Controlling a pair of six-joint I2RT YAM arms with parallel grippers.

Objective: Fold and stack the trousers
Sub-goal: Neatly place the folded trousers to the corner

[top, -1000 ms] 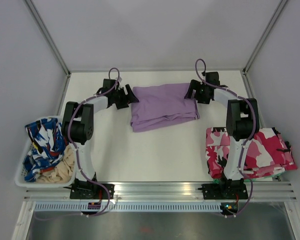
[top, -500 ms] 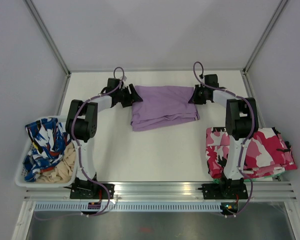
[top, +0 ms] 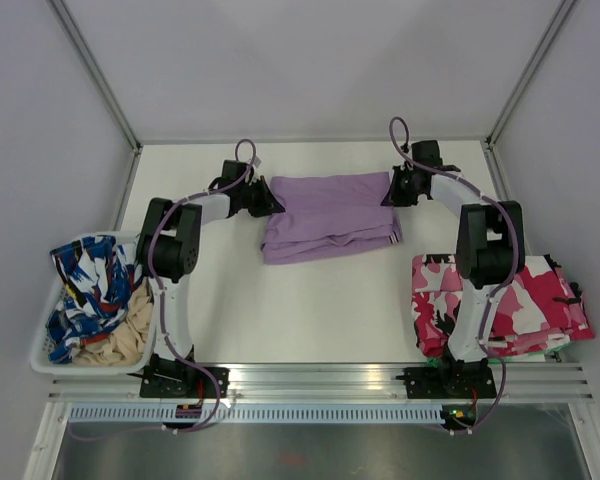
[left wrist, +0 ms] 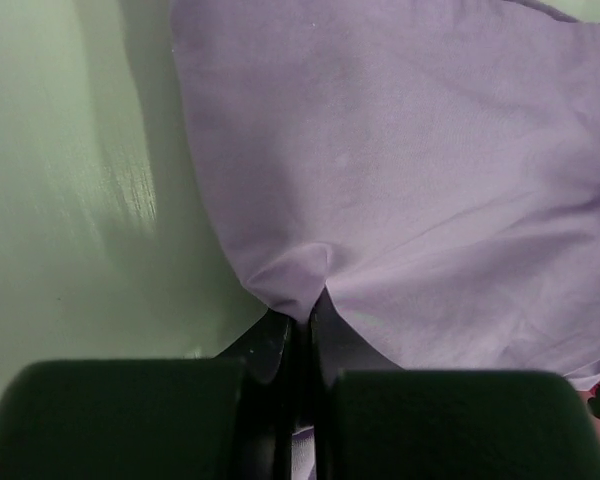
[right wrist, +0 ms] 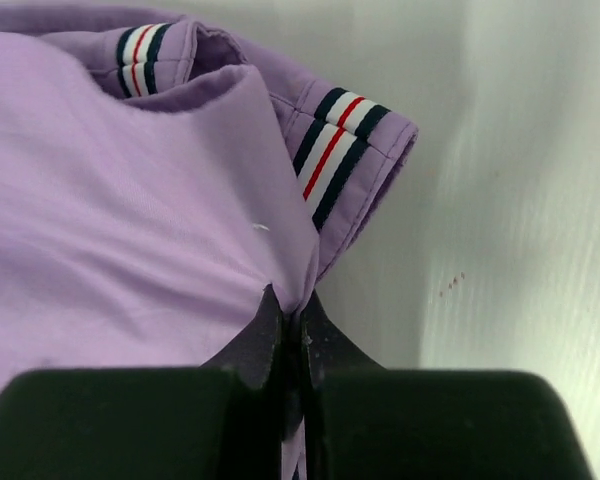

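Folded lilac trousers (top: 328, 215) lie in a rough rectangle in the middle of the table (top: 300, 310), close to its far edge, spanning the gap between the two arms. The left jaws are clenched on a pinch of cloth partway along the bundle's left edge. The right jaws are clamped on the fabric's edge partway along the right side, just beside a navy, white and red striped trim (right wrist: 330, 150). The cloth looks thin, light and limp, likely to sag and slide over itself when lifted. Edge grips held level on both sides seem the safest way to keep the layers together. A pink camouflage garment (top: 505, 300) sits at the table's right edge.
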